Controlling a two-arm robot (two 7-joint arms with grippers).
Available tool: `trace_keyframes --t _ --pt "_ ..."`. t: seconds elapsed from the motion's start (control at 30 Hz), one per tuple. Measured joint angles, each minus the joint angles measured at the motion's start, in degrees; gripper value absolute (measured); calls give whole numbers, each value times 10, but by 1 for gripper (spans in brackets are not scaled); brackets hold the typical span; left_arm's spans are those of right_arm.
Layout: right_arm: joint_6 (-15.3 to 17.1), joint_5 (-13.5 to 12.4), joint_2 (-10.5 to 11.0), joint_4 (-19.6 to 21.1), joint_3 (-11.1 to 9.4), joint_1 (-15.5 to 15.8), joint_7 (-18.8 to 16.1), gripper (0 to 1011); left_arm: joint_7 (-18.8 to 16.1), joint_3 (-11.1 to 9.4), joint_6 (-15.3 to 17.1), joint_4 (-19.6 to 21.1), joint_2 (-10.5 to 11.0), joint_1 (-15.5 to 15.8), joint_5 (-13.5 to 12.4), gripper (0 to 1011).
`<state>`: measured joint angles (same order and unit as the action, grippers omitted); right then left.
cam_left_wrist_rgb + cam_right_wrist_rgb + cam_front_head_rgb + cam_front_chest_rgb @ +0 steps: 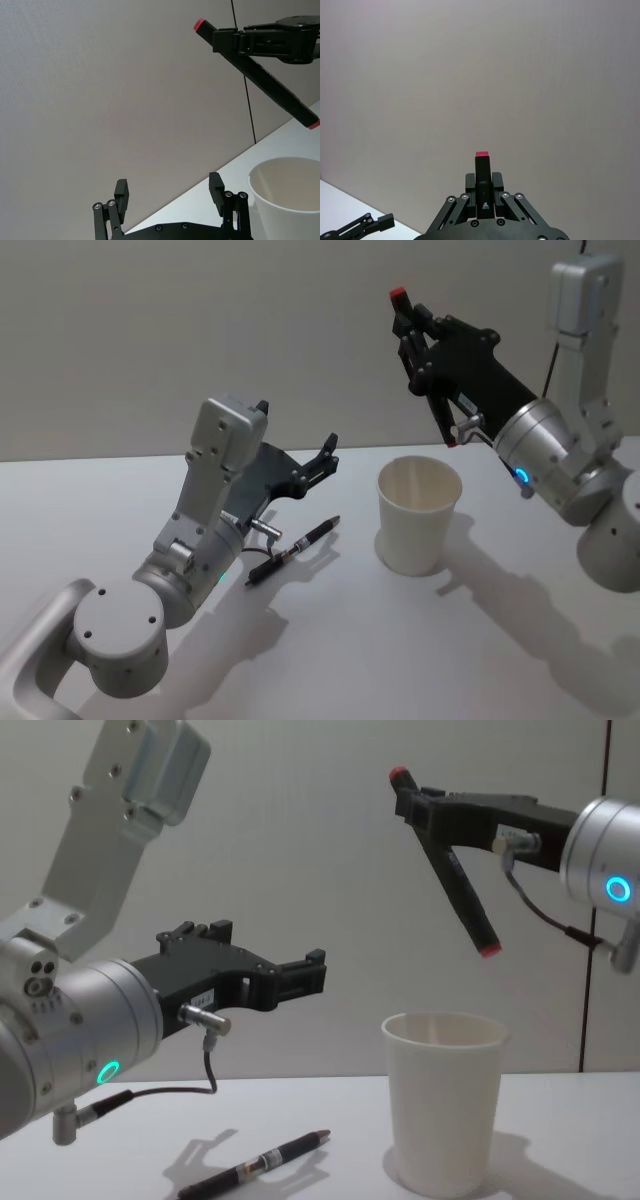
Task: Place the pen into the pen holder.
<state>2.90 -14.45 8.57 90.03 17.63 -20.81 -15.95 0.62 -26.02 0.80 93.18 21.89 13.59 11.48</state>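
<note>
Head view: right gripper was raised over the far side of the table, jaws clamped on the upper part of a red-ended pen. The pen was tilted, its lower end above the rim of the pen holder and not inside. The pen holder stood upright on the table. Left gripper hung low to the holder's left, above a slim pen that lay flat on the table, apart from the cup.

Left wrist view: left gripper jaws were clearly apart with nothing between them, which the head view left unclear. The pen holder sat just beside one finger. Both red ends of the red-ended pen showed, held near its top by the right gripper.

Right wrist view: right gripper fingers pressed both sides of the red-ended pen, its red top poking out past them. Left gripper showed farther off.

Chest view: side-on, a clear gap showed between the red-ended pen and the rim of the pen holder. Right gripper was high, left gripper at mid height above the slim pen.
</note>
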Motion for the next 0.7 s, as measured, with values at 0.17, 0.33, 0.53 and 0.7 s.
trace_keyframes --t 0.17,0.33,0.53,0.7 --pt "-27 -2 -3 -7 4 5 5 182 0 0 0 0 0 0 0 1001" --pt "-47 -1 -4 -14 7 12 9 182 0 0 0 0 0 0 0 1001" --pt "-59 4 -4 -20 12 22 14 182 0 0 0 0 0 0 0 1001" --pt "-66 8 -4 -23 16 29 19 182 0 0 0 0 0 0 0 1001"
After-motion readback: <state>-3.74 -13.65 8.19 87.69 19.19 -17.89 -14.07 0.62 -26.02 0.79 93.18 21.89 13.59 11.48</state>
